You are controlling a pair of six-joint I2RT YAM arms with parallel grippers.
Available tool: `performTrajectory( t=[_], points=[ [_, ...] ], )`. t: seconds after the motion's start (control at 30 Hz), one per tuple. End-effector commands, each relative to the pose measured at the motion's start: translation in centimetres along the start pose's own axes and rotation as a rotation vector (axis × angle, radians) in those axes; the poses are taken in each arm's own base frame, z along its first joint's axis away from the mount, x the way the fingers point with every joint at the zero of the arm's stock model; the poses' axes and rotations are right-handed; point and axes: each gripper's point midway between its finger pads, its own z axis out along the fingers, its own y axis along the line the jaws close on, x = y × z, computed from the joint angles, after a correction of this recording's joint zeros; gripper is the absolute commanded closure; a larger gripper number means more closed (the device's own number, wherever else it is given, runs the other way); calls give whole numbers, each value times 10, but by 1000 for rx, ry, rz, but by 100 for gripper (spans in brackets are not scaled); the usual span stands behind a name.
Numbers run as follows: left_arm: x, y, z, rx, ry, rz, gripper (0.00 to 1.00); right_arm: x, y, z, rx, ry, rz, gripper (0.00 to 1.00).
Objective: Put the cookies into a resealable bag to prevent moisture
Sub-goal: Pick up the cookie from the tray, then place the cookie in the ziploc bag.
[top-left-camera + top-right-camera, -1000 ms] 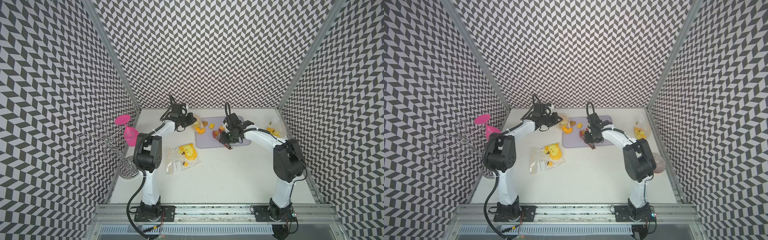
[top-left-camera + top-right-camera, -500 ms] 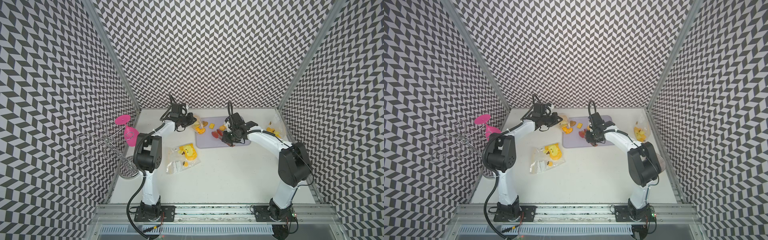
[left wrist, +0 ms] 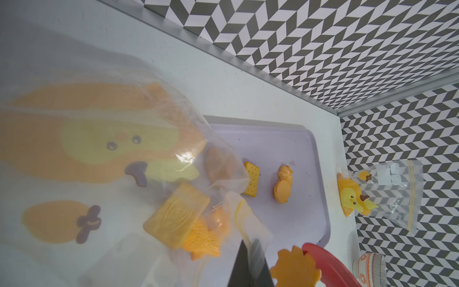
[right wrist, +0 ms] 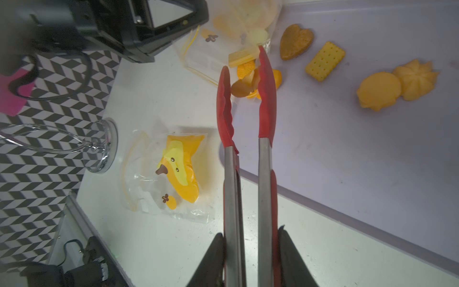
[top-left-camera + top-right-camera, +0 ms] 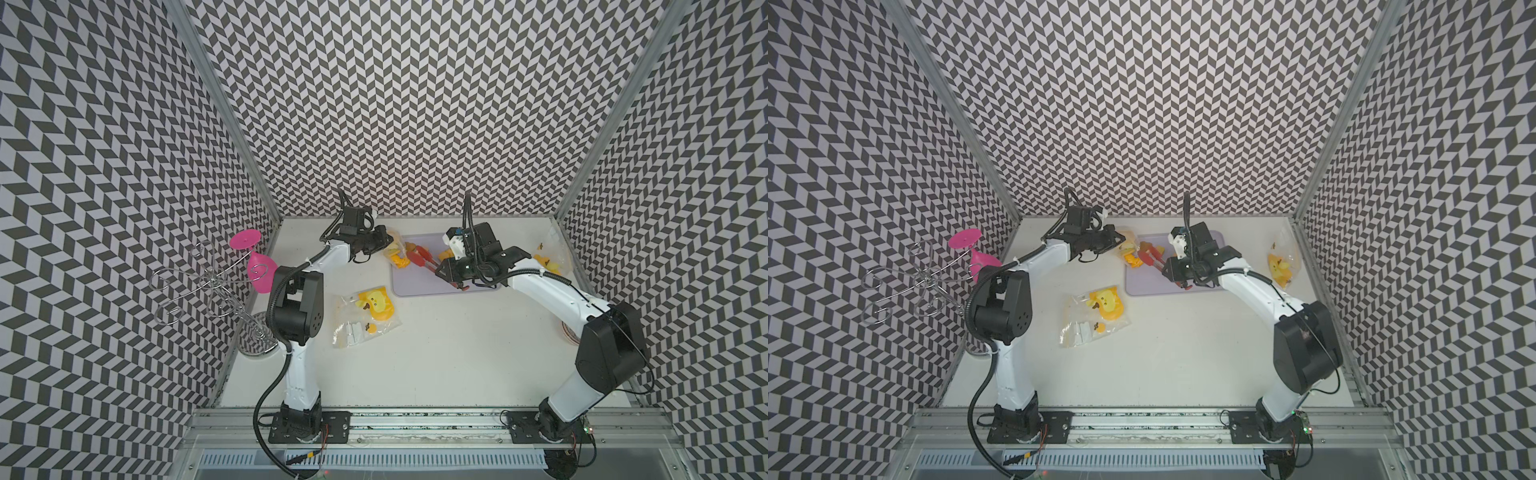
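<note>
The right arm has swung its red-tipped tongs (image 4: pixel 267 99) from the near side of the tray (image 4: pixel 372 161) to the mouth of the bag (image 3: pixel 99 139). The right gripper (image 4: pixel 248 238) is clamped on the tong handles, and the tips appear to pinch an orange cookie (image 3: pixel 295 268). The left gripper (image 5: pixel 384 243) is closed on the bag's rim, lifting it open. Several cookies (image 3: pixel 176 216) already lie inside. A heart (image 4: pixel 295 41), a cracker (image 4: pixel 325 61) and two rounds (image 4: pixel 378 93) remain on the tray. The carried one looks ready to drop in.
</note>
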Motion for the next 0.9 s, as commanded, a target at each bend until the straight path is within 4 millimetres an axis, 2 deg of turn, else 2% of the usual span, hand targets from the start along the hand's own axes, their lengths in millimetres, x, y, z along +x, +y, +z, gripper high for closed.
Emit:
performTrajectory(
  t=[0.0,0.2,0.4,0.57,0.87],
  points=[
    [-6,-4,-4,24,-20,20,100,-21,32,1,-143,-71,-78,68],
    [-6,-5,-4,29,-19,20,100,-25,35,20,-152,-56,-77,68],
    [-7,-6,-5,30,-21,22,100,-39,21,38,-98,-70,-44,70],
    [-7,-7,-5,34,-21,23,100,-54,18,43,-72,-103,-30,71],
    [-7,-8,-5,36,-22,22,100,-60,19,63,-104,-82,-22,70]
  ],
)
